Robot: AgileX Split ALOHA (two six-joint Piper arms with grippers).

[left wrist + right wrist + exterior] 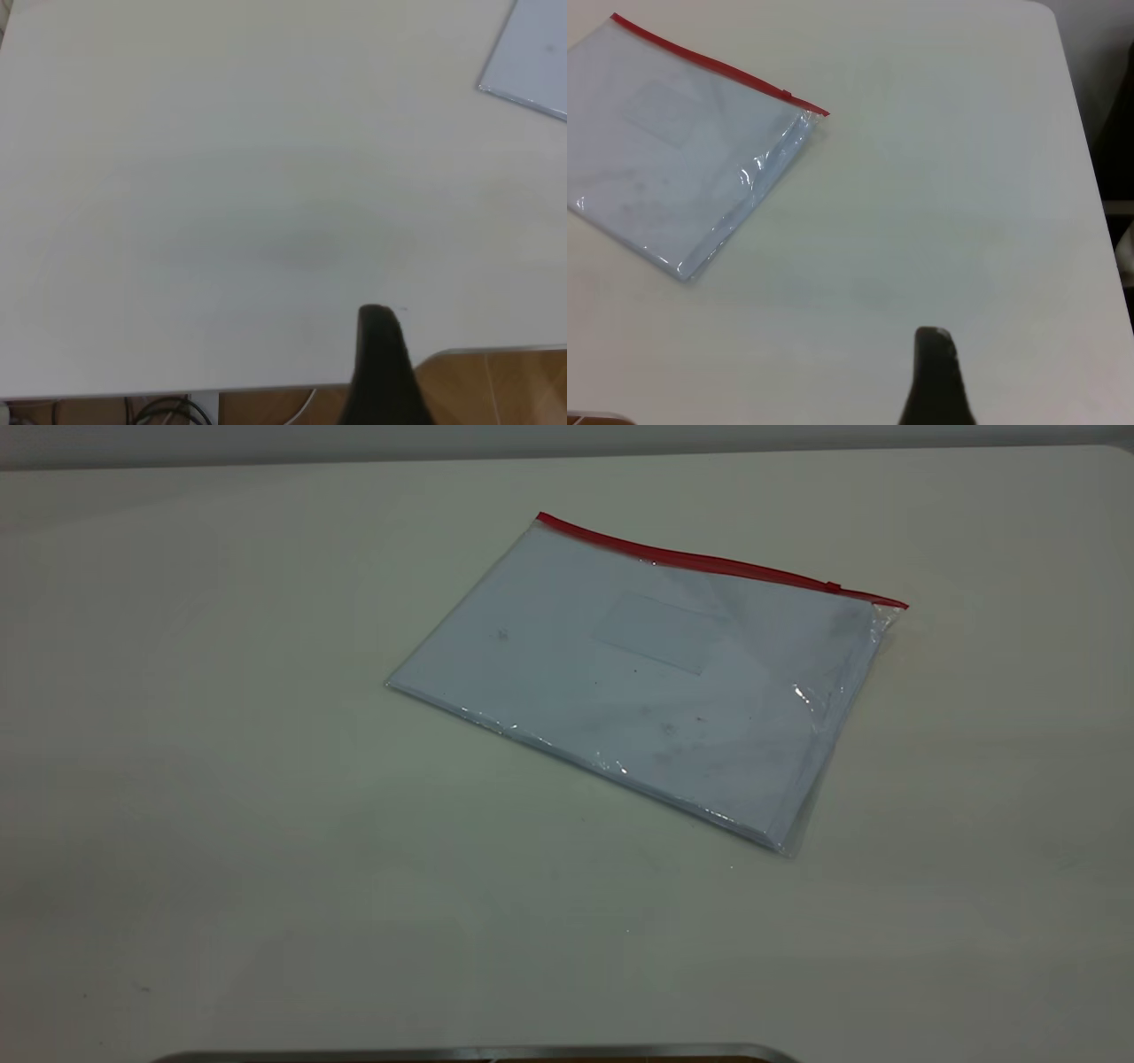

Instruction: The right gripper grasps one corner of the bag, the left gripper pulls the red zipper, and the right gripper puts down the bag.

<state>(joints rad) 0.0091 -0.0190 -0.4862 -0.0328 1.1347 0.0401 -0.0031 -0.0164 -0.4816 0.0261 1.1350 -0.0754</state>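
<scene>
The exterior view looks down at an angle across the table [221,824] from its near edge. Both wrist views look down from closer in, sharing the bag [647,682].

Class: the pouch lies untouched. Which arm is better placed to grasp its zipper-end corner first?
Probably right: the right gripper sees the bag's red-zipper corner unobstructed; the left gripper sees only a plain edge.

Glossy clear plastic bag [656,682] over matt white paper; smooth red zipper [709,562] strip. Matt, smooth off-white table [266,824]; matt black right gripper [935,381].
</scene>
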